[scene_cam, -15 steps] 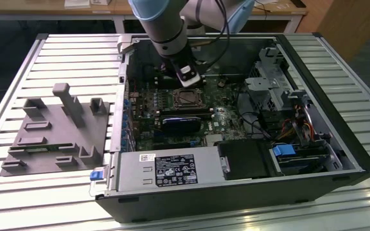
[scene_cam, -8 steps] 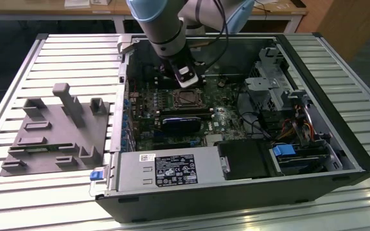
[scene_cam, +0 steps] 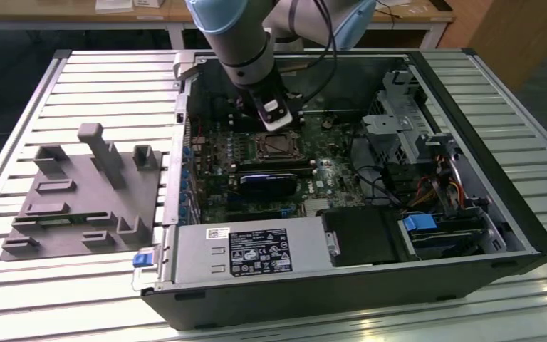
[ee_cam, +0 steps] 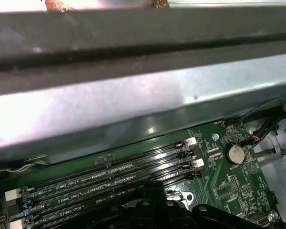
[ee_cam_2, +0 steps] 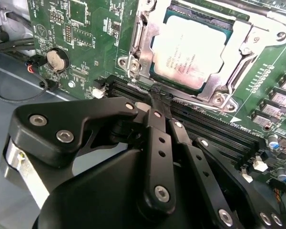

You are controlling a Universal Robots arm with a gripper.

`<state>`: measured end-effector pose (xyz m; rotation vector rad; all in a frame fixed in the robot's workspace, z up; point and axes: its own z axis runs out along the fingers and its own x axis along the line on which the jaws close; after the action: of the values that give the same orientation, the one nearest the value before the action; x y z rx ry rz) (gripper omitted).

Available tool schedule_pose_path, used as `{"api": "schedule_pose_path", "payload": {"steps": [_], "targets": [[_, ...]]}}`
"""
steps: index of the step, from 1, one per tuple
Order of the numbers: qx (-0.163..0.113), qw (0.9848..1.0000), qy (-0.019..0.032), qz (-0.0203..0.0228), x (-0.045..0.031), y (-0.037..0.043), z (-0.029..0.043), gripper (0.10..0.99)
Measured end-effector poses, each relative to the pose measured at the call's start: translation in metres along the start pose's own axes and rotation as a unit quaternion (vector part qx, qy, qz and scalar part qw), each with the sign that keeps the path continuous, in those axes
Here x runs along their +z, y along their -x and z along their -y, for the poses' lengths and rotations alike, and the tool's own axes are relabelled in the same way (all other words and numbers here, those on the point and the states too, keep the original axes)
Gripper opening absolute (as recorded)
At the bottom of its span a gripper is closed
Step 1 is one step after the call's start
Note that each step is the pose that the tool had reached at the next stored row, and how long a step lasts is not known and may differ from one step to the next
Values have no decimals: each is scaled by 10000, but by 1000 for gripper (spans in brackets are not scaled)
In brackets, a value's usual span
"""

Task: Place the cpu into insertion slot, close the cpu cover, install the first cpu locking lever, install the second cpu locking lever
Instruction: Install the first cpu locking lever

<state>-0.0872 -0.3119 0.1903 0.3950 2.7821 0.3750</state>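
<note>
A: Looking into the open computer case (scene_cam: 501, 214) on the slatted desk (scene_cam: 93, 78), where is the chip?

B: The chip (ee_cam_2: 193, 50) lies flat in its socket (scene_cam: 259, 144) on the green board. Its pale metal top shows through the window of the cover (ee_cam_2: 248, 45), which is folded down around it.

A: And the gripper?

B: In the exterior view the gripper (scene_cam: 275, 122) hangs from the arm just above the socket's far edge. In the second wrist view the gripper (ee_cam_2: 159, 93) has its two black fingers drawn together. The tip sits at the socket's edge, right beside the long black memory slots (ee_cam_2: 214, 129).

A: Is anything pinched between them?

B: Nothing I can make out. Whether the thin levers are latched, I cannot tell.

A: What else is around?

B: A coin battery (ee_cam_2: 56, 59) sits on the board and a grey power supply (scene_cam: 245, 253) at the case's near side. A grey fixture (scene_cam: 83, 192) stands on the desk at the exterior view's left.
</note>
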Motion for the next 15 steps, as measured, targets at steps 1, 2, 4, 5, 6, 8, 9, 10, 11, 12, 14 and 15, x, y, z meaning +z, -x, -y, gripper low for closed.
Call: {"api": "schedule_pose_path", "payload": {"steps": [1,2,4,5,6,8,9,10,11,12,14,15], "targets": [[-1,10000,-5,1,3,-1,1,102],[-1,10000,-10,3,6,-2,2,102],[-3,10000,-22,6,13,-4,4,102],[-5,10000,-30,8,16,-5,5,102],[-7,10000,-38,10,19,-6,6,102],[-11,10000,-54,15,25,-8,8,102],[-11,10000,-61,16,28,-9,10,102],[-12,10000,-63,17,33,-10,11,102],[-11,10000,-61,18,40,-12,13,102],[-10,10000,-61,18,45,-13,14,102],[-8,10000,-65,18,52,-16,18,102],[-8,10000,-66,18,53,-16,18,102]]}}
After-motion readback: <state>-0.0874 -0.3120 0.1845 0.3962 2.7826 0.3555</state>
